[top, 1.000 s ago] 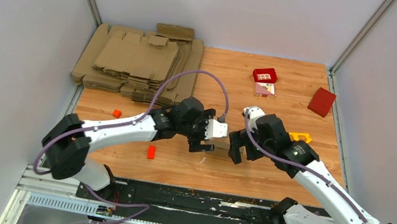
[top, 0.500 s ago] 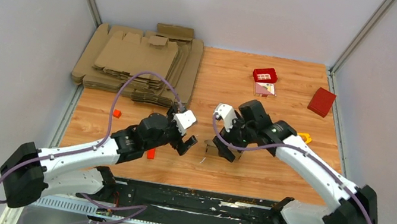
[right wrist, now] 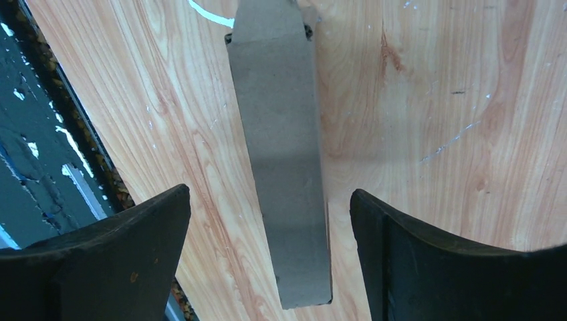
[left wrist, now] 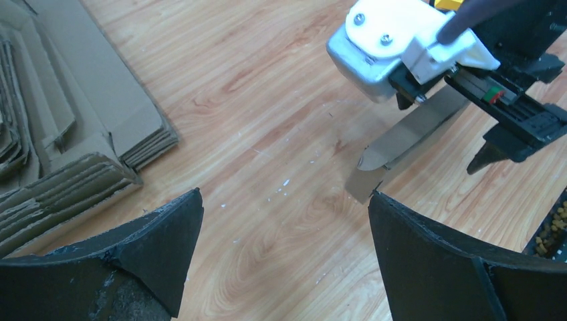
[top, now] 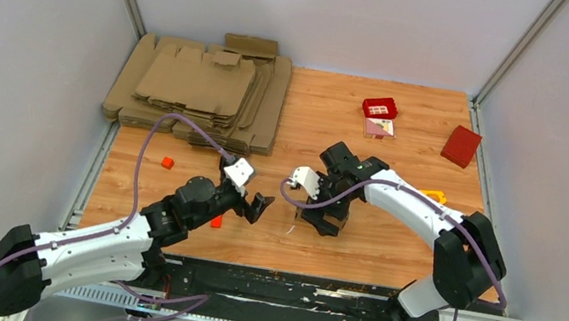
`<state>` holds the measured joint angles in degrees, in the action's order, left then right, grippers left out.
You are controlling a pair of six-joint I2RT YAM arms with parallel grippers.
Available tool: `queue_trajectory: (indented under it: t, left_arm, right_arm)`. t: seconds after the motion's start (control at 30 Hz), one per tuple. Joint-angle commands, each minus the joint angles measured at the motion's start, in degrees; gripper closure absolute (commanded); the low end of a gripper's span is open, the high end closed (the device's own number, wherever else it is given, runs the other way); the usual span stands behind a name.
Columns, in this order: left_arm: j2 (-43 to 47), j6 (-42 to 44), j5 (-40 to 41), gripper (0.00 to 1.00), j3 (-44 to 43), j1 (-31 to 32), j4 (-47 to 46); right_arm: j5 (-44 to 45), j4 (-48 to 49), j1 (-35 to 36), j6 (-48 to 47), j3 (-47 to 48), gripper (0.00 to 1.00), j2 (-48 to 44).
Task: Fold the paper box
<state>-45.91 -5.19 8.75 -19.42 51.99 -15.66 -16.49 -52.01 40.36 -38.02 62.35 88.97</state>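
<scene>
right wrist: right tool [right wrist: 269, 197] spread over paper box [right wrist: 279, 134].

**Flat brown cardboard paper box [right wrist: 277, 134] between the black fingers [right wrist: 120, 261] of the right hand [right wrist: 269, 200]**
The paper box lies as a long narrow strip on the light wooden counter [right wrist: 434, 100]. It runs from the top edge of the view down to a squared end between the two fingers. The jaws of the right hand stand wide apart, one finger on each side of the cardboard. Neither finger touches it, and the finger on the right of the view is the nearer one. Along the counter's left edge runs a dark black strip [right wrist: 33, 167] with small crumbs on its border.
</scene>
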Motion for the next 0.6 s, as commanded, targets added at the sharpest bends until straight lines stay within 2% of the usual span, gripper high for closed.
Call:
queue_trajectory:
  t: [0.0, 0.23, 0.57]
  left_arm:
    - [0.6, -1.5, 1.8, 0.00, -0.2, -0.1, -3.7]
    - [1.9, -1.6, 3.4, 0.00, 0.3, -0.1, -3.2]
    - [1.5, -2.4, 4.1, 0.00, 0.6, -0.1, -3.6]
  right_arm:
    - [-4.1, 7.8, 0.2, -4.5, -2.9, 0.11, -3.4]
    - [-0.8, 15.4, 0.2, -4.3, -7.0, 0.17, -4.1]
    - [-5.7, 34.4, -1.3, -4.1, -20.6, 0.19, -12.0]
